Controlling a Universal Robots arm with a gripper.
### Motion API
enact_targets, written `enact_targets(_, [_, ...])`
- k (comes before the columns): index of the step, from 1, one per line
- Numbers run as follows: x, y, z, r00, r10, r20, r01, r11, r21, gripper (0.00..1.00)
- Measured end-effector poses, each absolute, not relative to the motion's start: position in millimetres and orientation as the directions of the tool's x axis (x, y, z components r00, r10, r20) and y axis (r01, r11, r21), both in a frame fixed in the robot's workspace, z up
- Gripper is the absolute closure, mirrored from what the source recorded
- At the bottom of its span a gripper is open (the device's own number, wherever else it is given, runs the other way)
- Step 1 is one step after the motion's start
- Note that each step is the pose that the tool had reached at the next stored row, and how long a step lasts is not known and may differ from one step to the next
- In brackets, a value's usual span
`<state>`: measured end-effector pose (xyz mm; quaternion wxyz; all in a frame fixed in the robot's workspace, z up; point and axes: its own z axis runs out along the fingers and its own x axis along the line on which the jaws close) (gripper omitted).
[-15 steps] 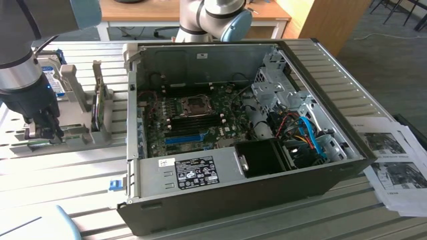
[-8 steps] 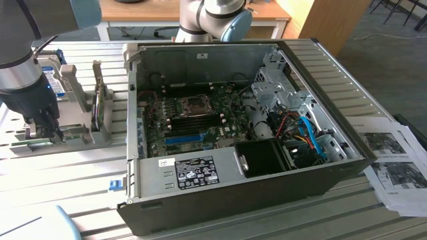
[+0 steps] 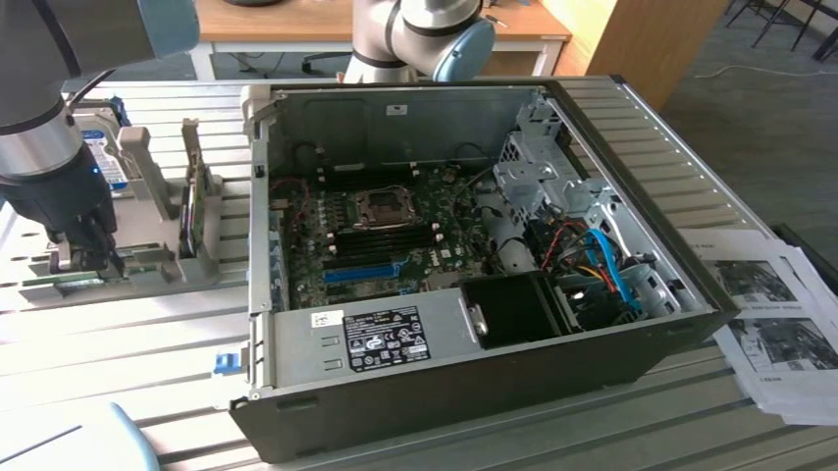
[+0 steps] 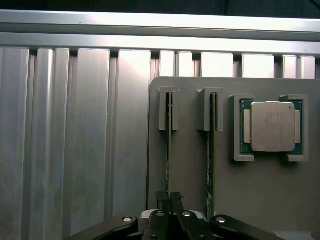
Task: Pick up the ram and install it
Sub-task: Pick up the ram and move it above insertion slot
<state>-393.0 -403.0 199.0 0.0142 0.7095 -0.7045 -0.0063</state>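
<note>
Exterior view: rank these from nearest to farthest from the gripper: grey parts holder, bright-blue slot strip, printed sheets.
From the gripper:
1. Grey parts holder, beside it, exterior view's left.
2. Bright-blue slot strip, inside the open case.
3. Printed sheets, exterior view's far right.

Ribbed aluminium table (image 3: 118, 339) carries an open black computer case (image 3: 445, 397) mid-frame, a grey plastic holder (image 3: 196, 267) at the exterior view's left, and printed paper sheets (image 3: 783, 339) at its right.

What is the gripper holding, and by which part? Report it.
The gripper is shut on the ram, pinching its thin upper edge; the ram stands on edge in the holder. Where along its length cannot be told.
</note>
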Motion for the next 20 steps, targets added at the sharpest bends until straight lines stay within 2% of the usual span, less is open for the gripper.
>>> enact_targets(20, [-393, -403, 215, 0.007, -1.000, 0.011, -1.000, -0.007, 0.029, 0.89])
